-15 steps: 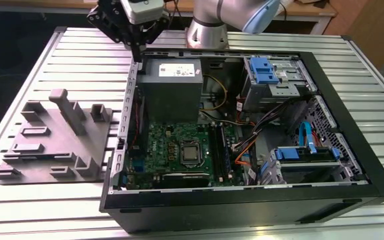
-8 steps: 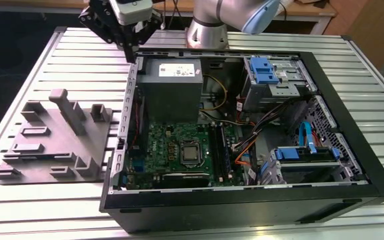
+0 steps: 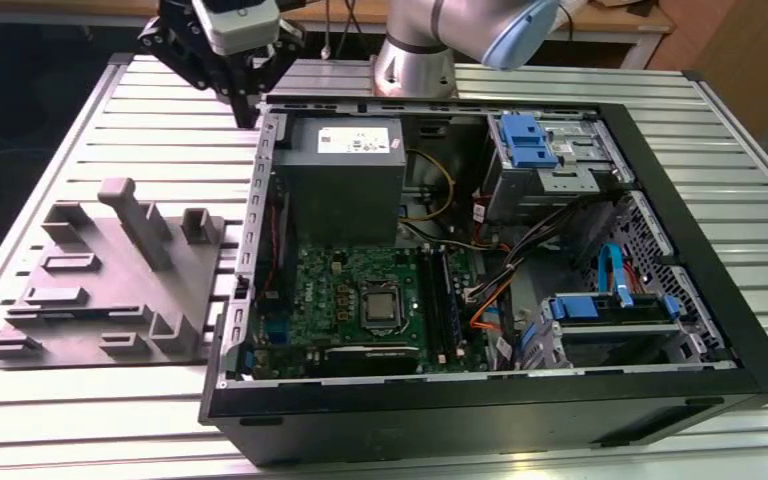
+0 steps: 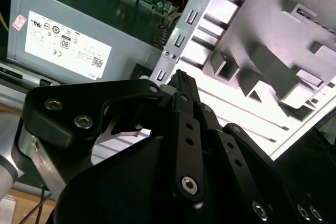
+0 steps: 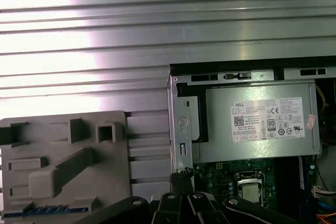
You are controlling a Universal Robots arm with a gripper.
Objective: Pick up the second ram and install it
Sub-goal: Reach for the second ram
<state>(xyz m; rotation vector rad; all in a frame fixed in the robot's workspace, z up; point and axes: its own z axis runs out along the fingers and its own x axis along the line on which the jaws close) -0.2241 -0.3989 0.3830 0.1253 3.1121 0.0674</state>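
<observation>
Exterior view — gripper [image 3: 243, 112] pinched, above case rim [image 3: 261, 190] | tray [image 3: 104, 300] well apart

Ribbed alu table [image 3: 77, 130] w/ long slats, bright glare in both wrist views. Behind, wooden desk [image 3: 631, 18] & brown panel [image 3: 744, 50] at the exterior view's right; dark floor [image 3: 4, 70] at its left.

Bright glare on slatted table [image 5: 105, 30], shadowed case [image 3: 464, 400] interior

By the computer case's [image 3: 491, 400] corner, the gripper [image 5: 181, 174] is getting cut off at the first wrist view's edge. Inside the case, the ram slots [image 3: 446, 305] are looking too small to tell.
</observation>
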